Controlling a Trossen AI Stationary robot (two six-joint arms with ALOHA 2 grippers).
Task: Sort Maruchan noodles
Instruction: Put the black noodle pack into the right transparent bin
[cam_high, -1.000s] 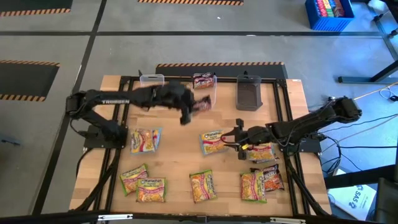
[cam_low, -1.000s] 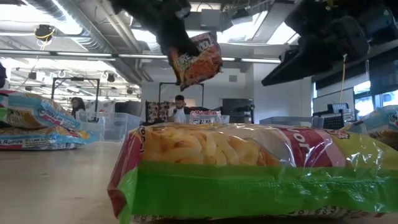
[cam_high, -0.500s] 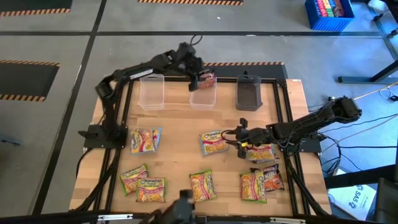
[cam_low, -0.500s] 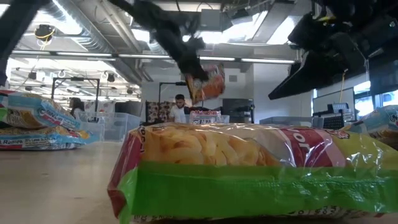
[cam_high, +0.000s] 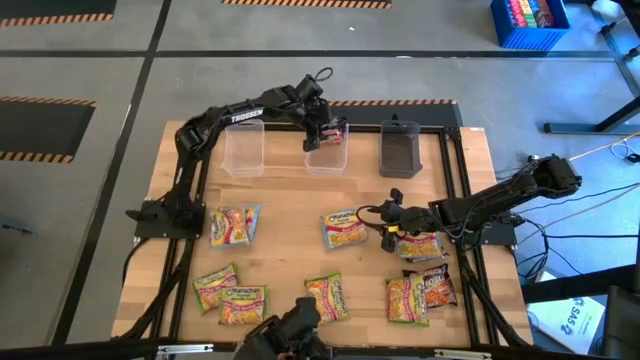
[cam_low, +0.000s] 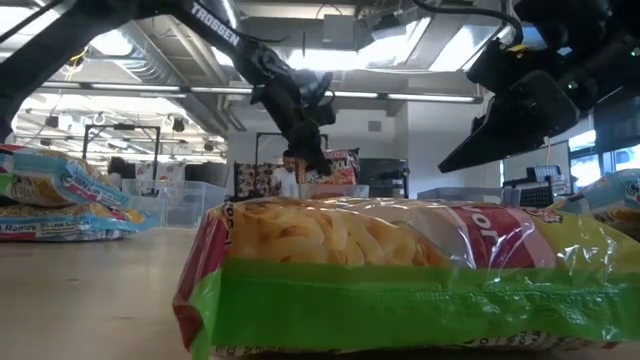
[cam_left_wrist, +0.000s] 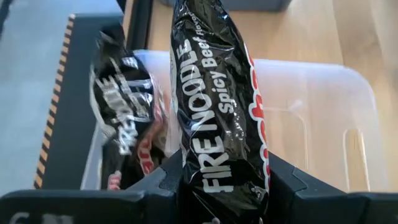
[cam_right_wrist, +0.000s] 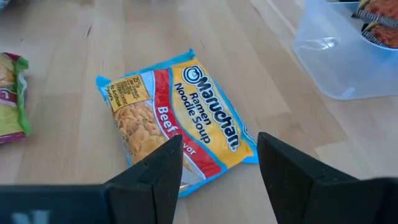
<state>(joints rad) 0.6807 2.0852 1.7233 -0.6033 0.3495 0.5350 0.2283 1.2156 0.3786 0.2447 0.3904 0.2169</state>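
We see the left end effector (cam_high: 325, 131) clamped on a glossy black Fire Noodle Spicy Beef packet (cam_left_wrist: 217, 118), red-edged, over the middle clear tub (cam_high: 325, 155) at 12 o'clock on the tabletop (cam_high: 290, 250). The right end effector (cam_right_wrist: 219, 163) gapes empty above a yellow, blue-edged Maruchan beef packet (cam_right_wrist: 177, 118) near centre.

Two dark arms, white TROSSEN lettering on left arm (cam_high: 240, 116) (blk cable looped near wrist).

Wooden table (cam_high: 290, 205): ramen packets (cam_high: 343, 229), tubs (cam_high: 243, 148).
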